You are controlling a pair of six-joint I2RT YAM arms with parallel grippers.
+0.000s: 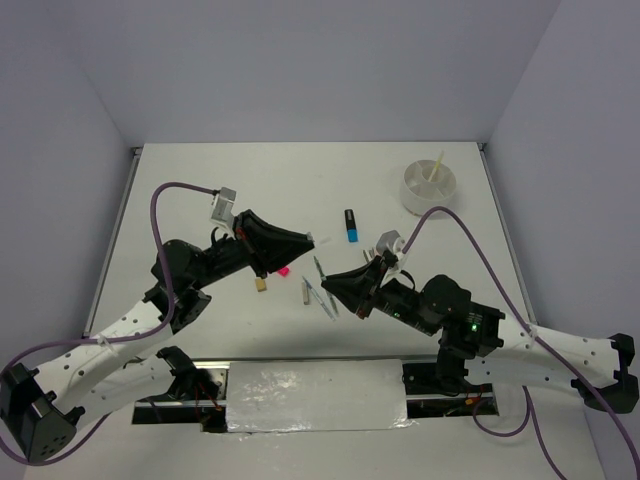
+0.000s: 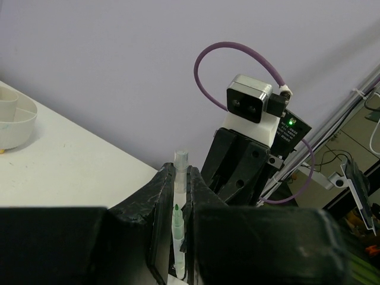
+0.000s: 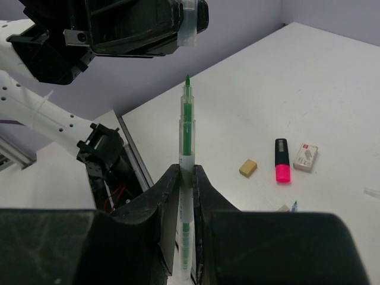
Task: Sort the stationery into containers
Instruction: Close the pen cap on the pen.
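Top view: the left gripper (image 1: 306,242) and right gripper (image 1: 330,284) face each other, tips near, above the middle of the white table (image 1: 200,180). The round white divided bowl (image 1: 412,195) stands at the far right, with a thin yellow stick (image 1: 437,168) leaning in it. A blue-and-black highlighter (image 1: 351,226), a pink-and-black highlighter (image 1: 284,270), a tan eraser (image 1: 261,284) and loose thin pens (image 1: 306,290) lie on the table around the grippers. Left wrist view: the left gripper is clamped on a clear plastic cap (image 2: 180,159), whose end projects past the fingertips. Right wrist view: the right gripper is clamped on a thin green-ink pen (image 3: 187,130). The pen's bare tip is aimed at the cap and stops just short of it. A white eraser (image 3: 306,157) lies just beside the pink-and-black highlighter.
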